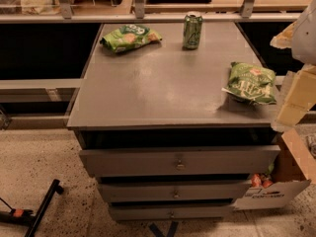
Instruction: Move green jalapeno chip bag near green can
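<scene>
As the dark bag (250, 82) lies well apart from the can (192, 30), nothing seems done; the tool (296, 100) beside it is wide open.

The single camera stands in front of the desk (163, 83) and above it, looking down and forward at a slant. It is far enough back to take in the whole top, the drawers (180, 160) below and a strip of floor (34, 167). The hand (295, 95) juts in close to the lens at the right edge, by the desk's right front corner.
</scene>
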You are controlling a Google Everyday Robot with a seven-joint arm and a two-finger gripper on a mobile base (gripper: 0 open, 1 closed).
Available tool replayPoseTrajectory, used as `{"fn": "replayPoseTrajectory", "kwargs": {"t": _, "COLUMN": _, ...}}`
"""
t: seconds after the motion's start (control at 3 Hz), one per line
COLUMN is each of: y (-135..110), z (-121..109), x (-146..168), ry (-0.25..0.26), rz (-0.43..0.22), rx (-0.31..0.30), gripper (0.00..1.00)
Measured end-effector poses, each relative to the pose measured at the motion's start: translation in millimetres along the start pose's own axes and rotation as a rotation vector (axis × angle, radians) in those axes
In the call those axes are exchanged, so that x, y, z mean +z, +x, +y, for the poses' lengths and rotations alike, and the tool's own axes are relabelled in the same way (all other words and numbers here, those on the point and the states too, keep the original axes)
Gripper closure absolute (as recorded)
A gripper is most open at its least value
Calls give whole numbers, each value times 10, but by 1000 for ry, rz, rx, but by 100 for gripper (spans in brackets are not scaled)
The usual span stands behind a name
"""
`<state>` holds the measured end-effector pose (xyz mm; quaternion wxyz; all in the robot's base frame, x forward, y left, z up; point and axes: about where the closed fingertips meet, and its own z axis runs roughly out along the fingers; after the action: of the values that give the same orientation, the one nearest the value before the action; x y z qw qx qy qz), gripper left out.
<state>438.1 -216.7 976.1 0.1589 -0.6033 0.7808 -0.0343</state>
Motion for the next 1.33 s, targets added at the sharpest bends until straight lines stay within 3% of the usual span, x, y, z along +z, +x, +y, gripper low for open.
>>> {"fn": "replayPoseTrajectory", "kwargs": {"t": 0.33, "y": 9, "z": -38, "x": 21, "ry": 4, "rz": -4, "rx": 6, "gripper": 0}}
{"fn": "replayPoseTrajectory", "kwargs": {"t": 0.67, "y": 51, "z": -252, "x": 201, "ry": 28, "rz": -24, "rx": 14, "gripper": 0}}
{"fn": "replayPoseTrajectory", "kwargs": {"t": 1.33, "y": 184, "z": -639, "x": 845, "ry": 40, "rz": -83, "rx": 24, "gripper": 0}}
